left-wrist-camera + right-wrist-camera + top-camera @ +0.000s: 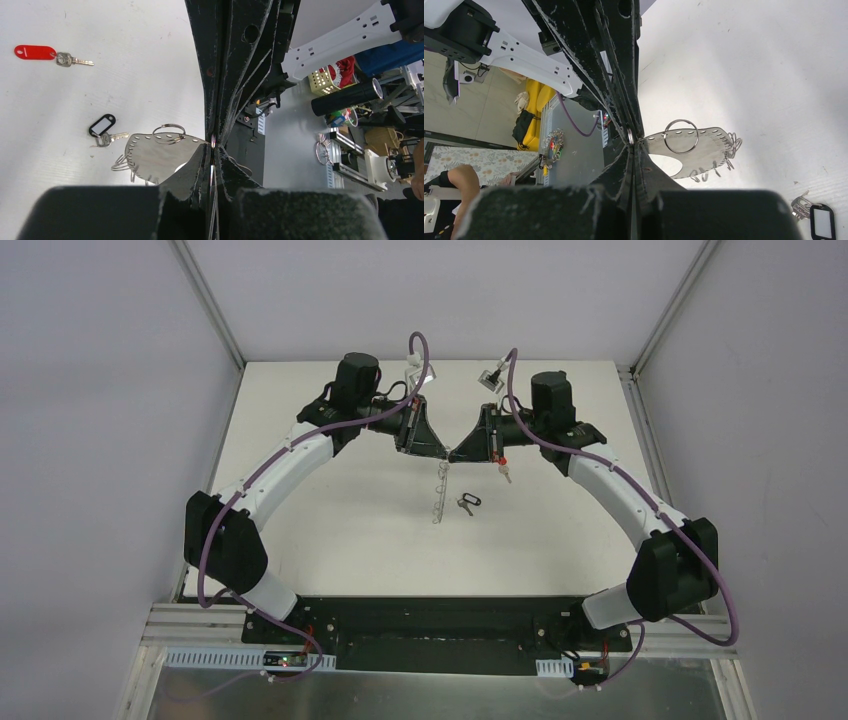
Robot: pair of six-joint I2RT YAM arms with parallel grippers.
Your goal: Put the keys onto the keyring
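The keyring (440, 490) is a thin grey oval band with several wire loops, hanging above the mid table. My left gripper (441, 450) and right gripper (461, 451) meet tip to tip at its top, both shut on its edge. In the left wrist view the keyring (155, 155) sticks out left of the left gripper (213, 147). In the right wrist view the keyring (696, 150) extends right from the right gripper (631, 145). The red-headed key (503, 468) (35, 52) and the dark-tagged key (467, 503) (102, 126) (819, 220) lie flat on the table.
The white table (330, 540) is walled at left, right and back by grey panels. Two small camera-cable fittings (490, 376) are mounted on the two grippers. Both arms arch over the table's sides, with their bases on the black rail (430, 625) at the near edge.
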